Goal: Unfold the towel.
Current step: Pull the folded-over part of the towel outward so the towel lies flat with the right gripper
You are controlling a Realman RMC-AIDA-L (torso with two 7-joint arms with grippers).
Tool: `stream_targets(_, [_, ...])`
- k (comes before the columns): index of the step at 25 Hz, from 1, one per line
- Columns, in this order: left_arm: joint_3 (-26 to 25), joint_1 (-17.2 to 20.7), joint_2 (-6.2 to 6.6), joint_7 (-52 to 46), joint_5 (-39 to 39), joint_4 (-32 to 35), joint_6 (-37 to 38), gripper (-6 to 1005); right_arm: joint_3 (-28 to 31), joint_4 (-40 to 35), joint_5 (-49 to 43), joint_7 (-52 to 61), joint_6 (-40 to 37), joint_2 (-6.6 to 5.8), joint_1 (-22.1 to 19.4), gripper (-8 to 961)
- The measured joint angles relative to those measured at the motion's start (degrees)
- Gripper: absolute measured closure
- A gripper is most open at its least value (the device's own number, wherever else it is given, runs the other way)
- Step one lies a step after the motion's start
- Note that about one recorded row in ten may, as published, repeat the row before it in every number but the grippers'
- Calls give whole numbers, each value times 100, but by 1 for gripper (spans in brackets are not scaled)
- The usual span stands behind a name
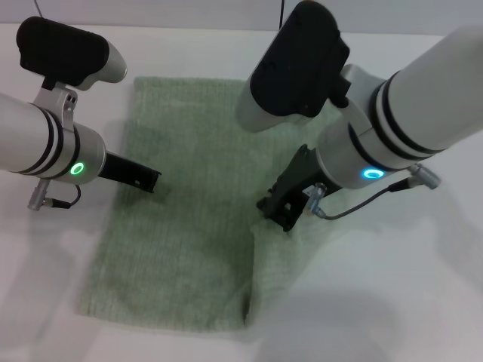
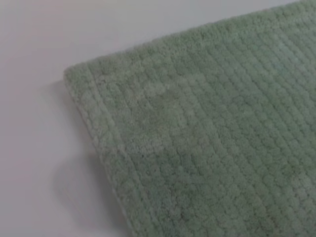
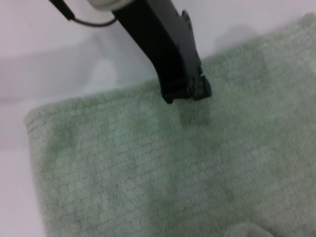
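Pale sage-green terry fills most of what we see: the towel lies flat on the white table, with a folded flap along its right side whose edge runs down to the near edge.

From the head view we get the whole layout. Our left gripper reaches in low over the towel's left part, its arm coming in from the left. Our right gripper points steeply down at the fold line, its tips at or just above the cloth; we cannot tell from here whether they touch. Its arm slants in from the upper right.

The left wrist view adds what the head view lacks: the towel's ribbed weave up close, one rounded corner with a hemmed border, and the bare table beside it. No fingers show there.

The right wrist view shows the other arm's gripper, black and narrow, hovering over the towel and casting a small shadow just beneath it. Its jaws look pressed together, holding nothing. The right gripper's jaws are closed.
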Motion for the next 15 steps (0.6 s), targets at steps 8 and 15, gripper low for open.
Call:
stream_targets(8, [0,-6,-1,-1,0,12,13,1000,-25,831,-257,181,571,5,-213,924])
stream_targets(15, [0,-5,-1,-1,0,13,15,1000,-66,1403,-516,340,962,16,-462,924])
